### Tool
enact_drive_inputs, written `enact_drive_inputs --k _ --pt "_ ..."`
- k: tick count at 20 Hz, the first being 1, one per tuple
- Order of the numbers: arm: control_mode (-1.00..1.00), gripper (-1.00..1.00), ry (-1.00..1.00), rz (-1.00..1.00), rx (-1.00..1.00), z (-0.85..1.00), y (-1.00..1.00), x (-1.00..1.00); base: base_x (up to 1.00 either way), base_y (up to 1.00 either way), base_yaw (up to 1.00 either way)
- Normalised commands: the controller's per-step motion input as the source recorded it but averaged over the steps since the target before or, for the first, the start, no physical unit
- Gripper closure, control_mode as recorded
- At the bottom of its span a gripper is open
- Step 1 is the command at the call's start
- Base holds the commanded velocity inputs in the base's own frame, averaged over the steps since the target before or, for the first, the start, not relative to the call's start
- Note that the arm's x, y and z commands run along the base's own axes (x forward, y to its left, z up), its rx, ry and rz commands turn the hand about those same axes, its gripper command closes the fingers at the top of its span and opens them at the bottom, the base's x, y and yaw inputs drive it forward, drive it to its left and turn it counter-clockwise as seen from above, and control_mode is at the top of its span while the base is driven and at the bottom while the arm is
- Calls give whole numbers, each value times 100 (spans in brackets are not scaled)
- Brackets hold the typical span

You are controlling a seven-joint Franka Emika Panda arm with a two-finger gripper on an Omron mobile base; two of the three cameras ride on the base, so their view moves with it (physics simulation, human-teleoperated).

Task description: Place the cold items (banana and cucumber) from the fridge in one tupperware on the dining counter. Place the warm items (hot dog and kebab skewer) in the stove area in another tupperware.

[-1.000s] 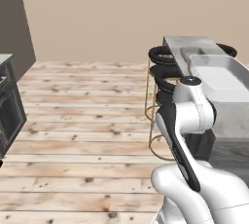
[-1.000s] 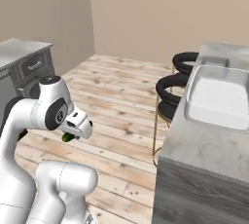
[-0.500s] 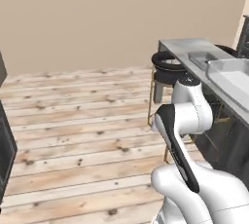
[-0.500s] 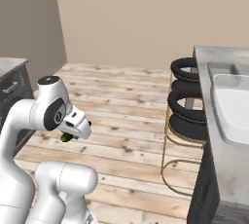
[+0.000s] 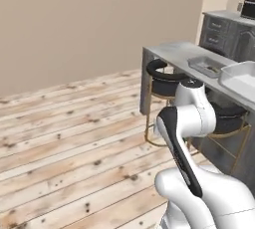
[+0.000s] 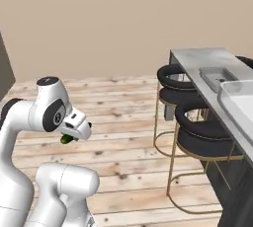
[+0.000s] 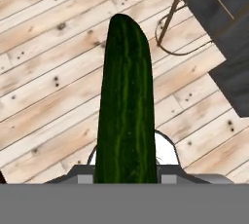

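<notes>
Carrying the cucumber (image 7: 125, 106) lengthwise between its jaws, the gripper (image 6: 69, 138) is pinched on the vegetable near one end, so most of it sticks out ahead over the wooden floor (image 7: 44, 57) in the hand view. That hold probably keeps it steady while the base travels. The arm is folded tight against the body, elbow high, hand tucked low at the robot's front. To the right stand 2 stools (image 6: 200, 134) and the dining counter (image 6: 197, 59), where 2 tupperware containers (image 5: 208, 64) wait, well apart from the cucumber.
</notes>
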Motion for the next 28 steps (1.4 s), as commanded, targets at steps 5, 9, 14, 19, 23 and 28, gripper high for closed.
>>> enact_drive_inputs --k 5,9,14,19,23,28 --pt "100 100 0 0 0 0 0 0 73 72 -64" --pt "100 100 0 0 0 0 0 0 29 44 -76" --pt "100 100 0 0 0 0 0 0 7 25 -82" --pt "100 100 0 0 0 0 0 0 23 70 -63" --pt "100 100 0 0 0 0 0 0 37 100 -39" --pt "100 100 0 0 0 0 0 0 26 100 -35"
